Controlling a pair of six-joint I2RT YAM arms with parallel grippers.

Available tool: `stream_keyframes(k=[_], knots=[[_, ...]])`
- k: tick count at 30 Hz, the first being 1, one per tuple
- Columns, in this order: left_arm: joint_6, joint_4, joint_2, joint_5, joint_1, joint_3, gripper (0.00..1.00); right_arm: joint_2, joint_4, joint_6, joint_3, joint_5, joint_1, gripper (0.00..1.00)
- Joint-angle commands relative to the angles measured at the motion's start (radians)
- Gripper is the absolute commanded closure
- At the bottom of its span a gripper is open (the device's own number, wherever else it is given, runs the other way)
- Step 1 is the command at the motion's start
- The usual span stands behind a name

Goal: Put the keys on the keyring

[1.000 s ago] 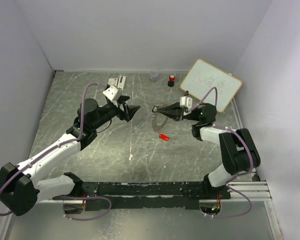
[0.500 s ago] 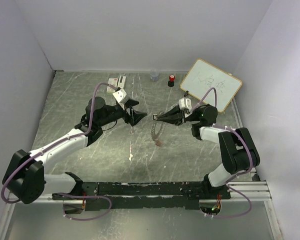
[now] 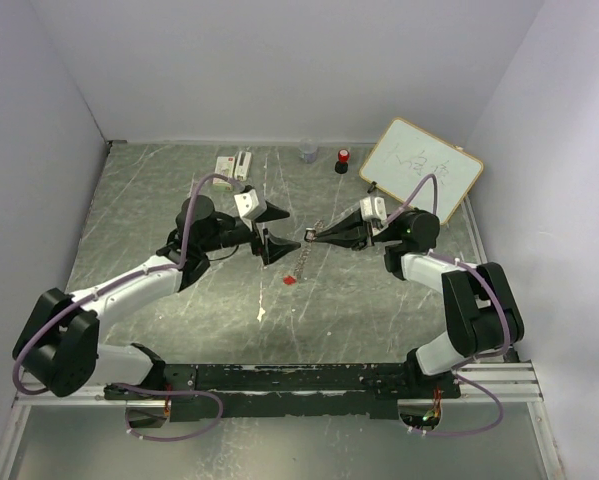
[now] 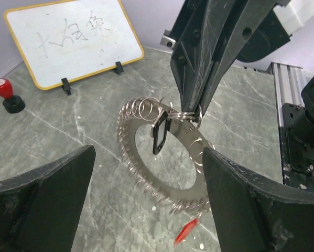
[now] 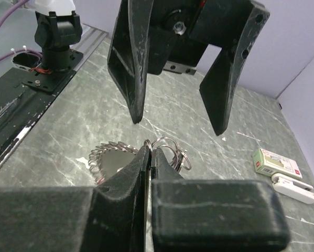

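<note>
- My right end effector (image 4: 197, 107) is closed tight on the top edge of the keyring (image 4: 128, 152), holding it up so that it hangs down toward the surface (image 3: 359, 320).
- My left end effector (image 3: 282, 232) has its fingers spread wide and holds nothing. It points straight at the hanging ring from the other side, close to it but not touching.
- In the left wrist view the ring's flat face is turned toward me. Its open middle sits between my two left fingers, so the ring lies dead ahead of that end effector, neither to one side nor the other.
- The black-headed key (image 4: 160, 134) dangles from the ring just below the right end effector's pinch, its long axis hanging almost straight down. It looks to me as if it is already threaded on.
- The red-headed key (image 4: 187, 231) hangs from the held ring, above the surface, below and slightly in front of the ring's lowest edge, apart from both end effectors. Its long axis runs on a slant in the left wrist view.
- From above, the red-headed key sits below the gap between the two end effectors, a little to the left arm's side. I judge that it needs no fetching from the surface, as it already hangs from the ring in my right end effector.
</note>
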Motion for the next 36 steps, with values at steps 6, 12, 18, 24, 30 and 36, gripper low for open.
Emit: stream_keyframes(k=[6,12,18,24,30,36], knots=[[0.034,0.181,0.09,0.121,0.006,-0.014,0.07,-0.039,0.299,0.013,0.022,-0.009,0.0,1.0],[0.011,0.264,0.14,0.173,0.005,0.013,0.1,-0.041,0.299,0.014,0.016,-0.01,0.001,1.0],[-0.021,0.36,0.174,0.213,0.006,0.022,0.13,-0.04,0.299,0.015,0.015,-0.01,0.002,1.0],[-0.048,0.394,0.216,0.246,0.005,0.059,0.19,-0.044,0.298,0.014,0.012,-0.01,0.002,1.0],[-0.066,0.394,0.258,0.28,0.004,0.1,0.34,-0.045,0.299,0.016,0.012,-0.009,0.002,1.0],[-0.07,0.393,0.274,0.296,0.003,0.108,0.42,-0.048,0.299,0.018,0.015,-0.009,0.002,1.0]])
